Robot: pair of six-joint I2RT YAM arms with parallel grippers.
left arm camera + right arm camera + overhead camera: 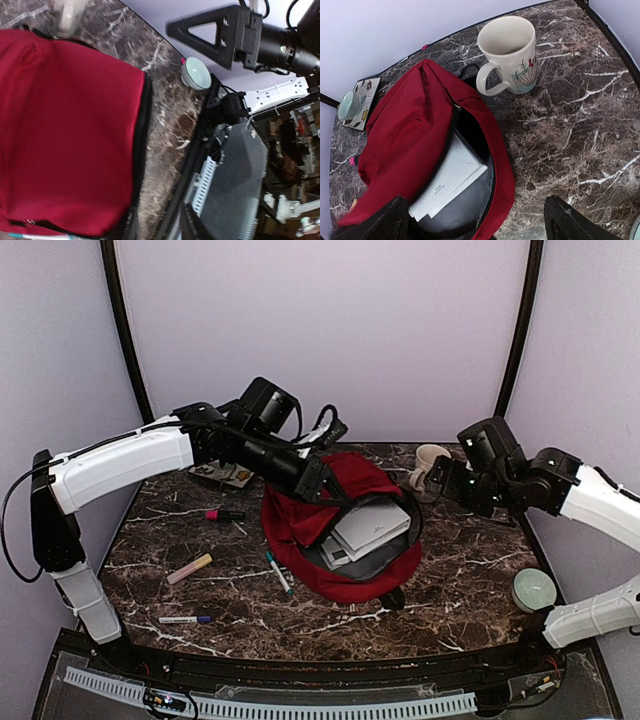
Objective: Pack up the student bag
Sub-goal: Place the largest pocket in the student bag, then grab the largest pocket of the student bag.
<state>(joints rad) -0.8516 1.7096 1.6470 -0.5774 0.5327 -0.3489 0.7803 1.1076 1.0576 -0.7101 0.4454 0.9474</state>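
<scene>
The student bag [292, 525] lies in the middle of the worktop [460, 580], a bit nearer the far edge. Its mouth opens toward the right edge. A white notebook [452, 182] sits in the mouth and partly pokes out.

My left gripper [318, 480] is at the top lip of the bag, on the far side. I cannot tell if it has the cloth pinched or not, because my wrist view is too blurry there. My right gripper [477, 202] hangs to the right of the bag, beside the mug, spread wide, with nothing in it.

I think the job now is to close the bag. To do it well, I want the lip pulled over so the mouth is covered. I leave the loose things, like the mug [512, 55] near the far right corner or the teal pen [278, 572] just left of the bag. I grab it in its middle and drop it deep, past the notebook, so nothing slides out.
</scene>
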